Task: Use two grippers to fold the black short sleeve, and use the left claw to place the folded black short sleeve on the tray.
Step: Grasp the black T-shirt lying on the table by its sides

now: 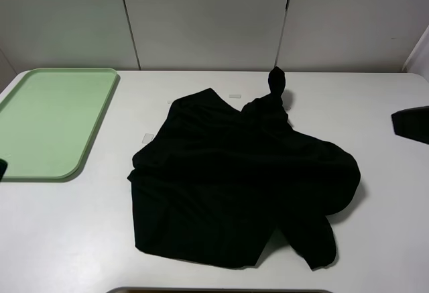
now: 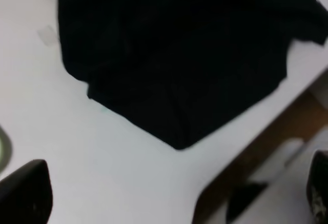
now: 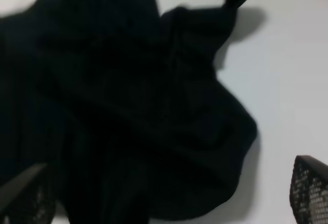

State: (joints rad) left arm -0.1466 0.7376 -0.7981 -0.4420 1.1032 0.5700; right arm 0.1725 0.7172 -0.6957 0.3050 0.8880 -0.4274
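Lying crumpled on the table (image 1: 67, 239), apart from the tray (image 1: 53, 119), the black short sleeve (image 1: 234, 186) is untouched; left gripper (image 2: 171, 198) and right gripper (image 3: 169, 198) are spread, empty. Bunched layers may be pinched together, skewing folds.

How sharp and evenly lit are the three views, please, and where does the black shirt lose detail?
Exterior high view: sharp and evenly lit, with the black short sleeve a near-featureless mass casting a soft shadow on the table. Left wrist view: blurred throughout, the fingers out of focus. Right wrist view: also soft, fabric folds barely readable, the twisted tip's shadow diffuse.
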